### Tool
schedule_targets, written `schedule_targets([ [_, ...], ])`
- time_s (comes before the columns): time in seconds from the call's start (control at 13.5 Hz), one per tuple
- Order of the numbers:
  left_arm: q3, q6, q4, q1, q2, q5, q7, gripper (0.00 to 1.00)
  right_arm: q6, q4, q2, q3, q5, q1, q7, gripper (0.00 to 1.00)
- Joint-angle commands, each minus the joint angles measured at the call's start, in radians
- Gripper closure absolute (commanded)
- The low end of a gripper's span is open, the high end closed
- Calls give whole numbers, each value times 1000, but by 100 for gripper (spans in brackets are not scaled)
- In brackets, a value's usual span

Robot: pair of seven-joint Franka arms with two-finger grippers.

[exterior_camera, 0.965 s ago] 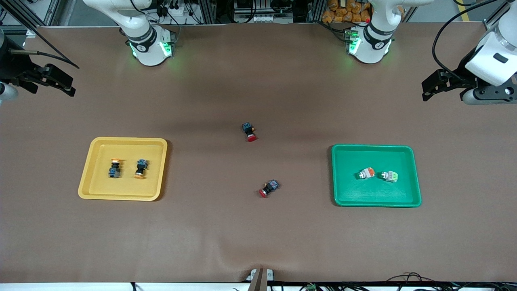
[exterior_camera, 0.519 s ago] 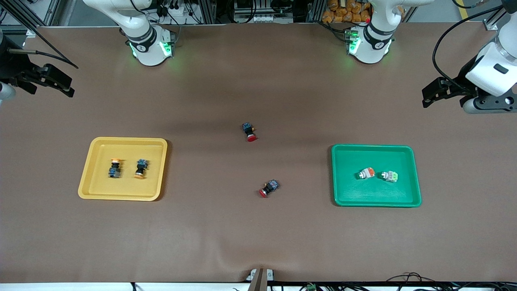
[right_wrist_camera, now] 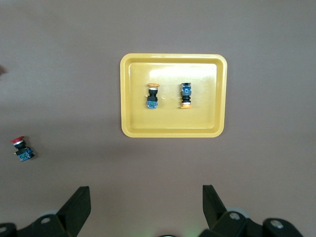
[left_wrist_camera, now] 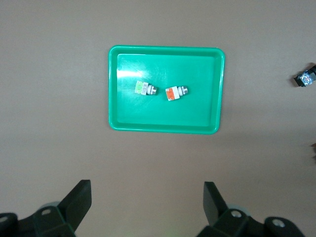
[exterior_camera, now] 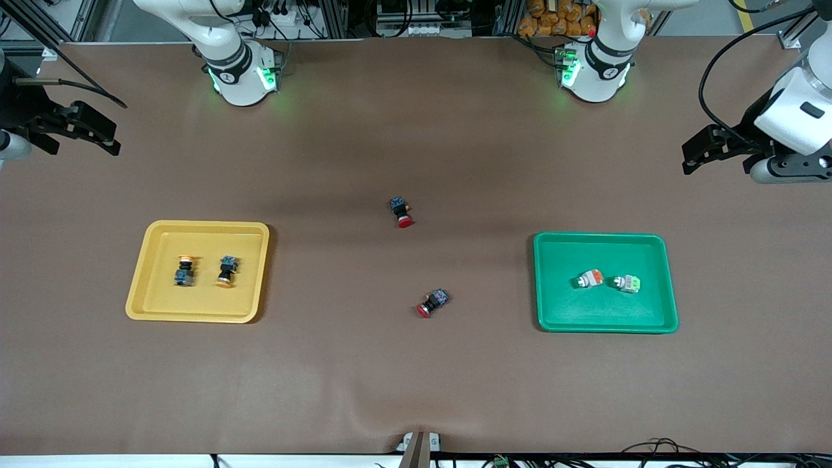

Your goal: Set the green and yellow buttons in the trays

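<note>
all four task buttons already lie in the trays, so by the look of things no sorting move remains. the yellow tray sits toward the right arm's end of the counter and holds the two dark buttons with orange-yellow caps, lying side by side on their sides, apart from each other, long axes running toward the tray's near and far rims. the green tray sits toward the left arm's end and holds the two pale buttons, one with an orange block and one with a light-green block, close together, long axes roughly along the tray's long rims.

the right gripper hangs over the counter's edge at its own end, its fingers spread wide and empty; the yellow tray lies well apart from them. the left gripper hangs over the opposite edge, fingers likewise wide and empty, the green tray well apart. each arm is nearer its own tray.

two red-capped buttons lie on the bare middle of the counter between the trays; they are not part of the task.

the trays look like smooth glossy plastic, shallow, with rounded corners and raised rims. the buttons are small, blocky bodies with round caps. the counter's brown cover is matte and slightly rippled near its front edge.
</note>
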Motion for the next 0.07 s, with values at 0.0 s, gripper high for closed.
schedule_targets([
  [0.0, 1, -21, 21, 2, 6, -2, -5, 0, 14, -32, -31, 4, 17, -16, -20, 0],
])
